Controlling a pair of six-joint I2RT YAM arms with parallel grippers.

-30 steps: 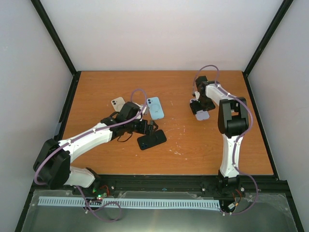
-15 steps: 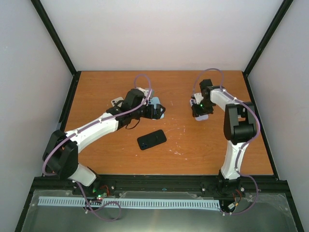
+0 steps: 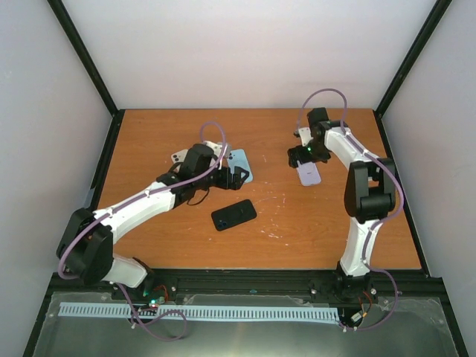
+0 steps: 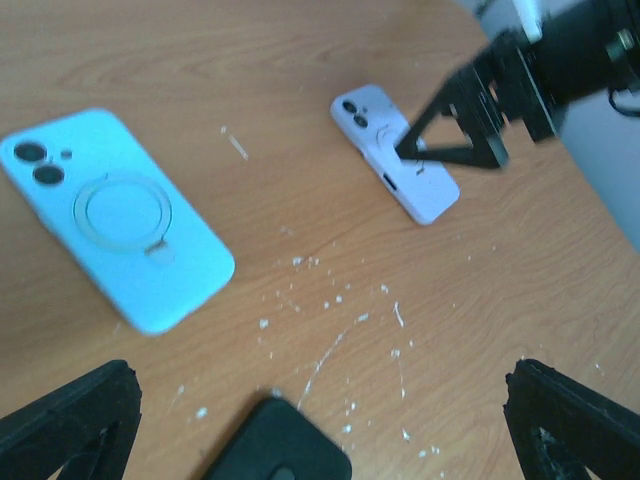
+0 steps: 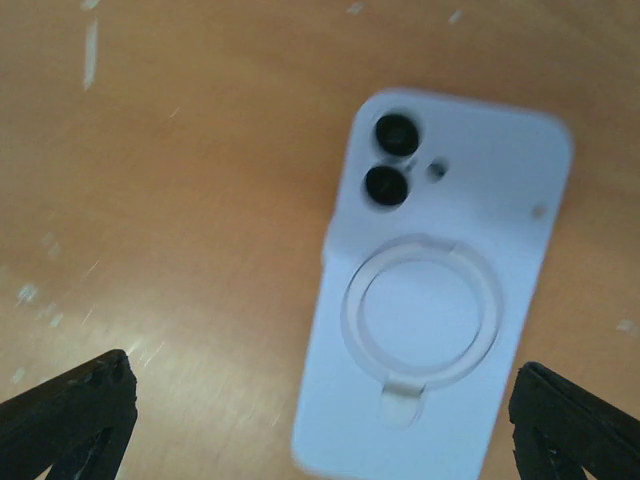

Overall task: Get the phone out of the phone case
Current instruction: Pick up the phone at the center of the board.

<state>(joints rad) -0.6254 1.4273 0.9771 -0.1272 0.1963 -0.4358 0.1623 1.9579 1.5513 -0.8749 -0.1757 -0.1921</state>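
Since left gripper (image 3: 236, 176) and right gripper (image 3: 300, 157) are both gaping, empty, the lilac phone case (image 5: 430, 290) should get pinched across its long edges.

Worktop (image 3: 312, 223): we see orange-brown wood grain, smooth with a low sheen, marked by white flecks and scratches.
Light blue phone case (image 4: 115, 215): to us it looks matt and smooth, plastic or silicone; we cannot tell which.
Lavender phone case (image 5: 440, 290): we find the same matt, smooth finish, ring included.
Black phone (image 3: 233, 214): we read it as smooth and slightly glossy.
Left end effector fingers (image 4: 575, 425): matt black plastic, faintly grainy to us.
Arm shells (image 3: 141, 208): we see white, smooth plastic.
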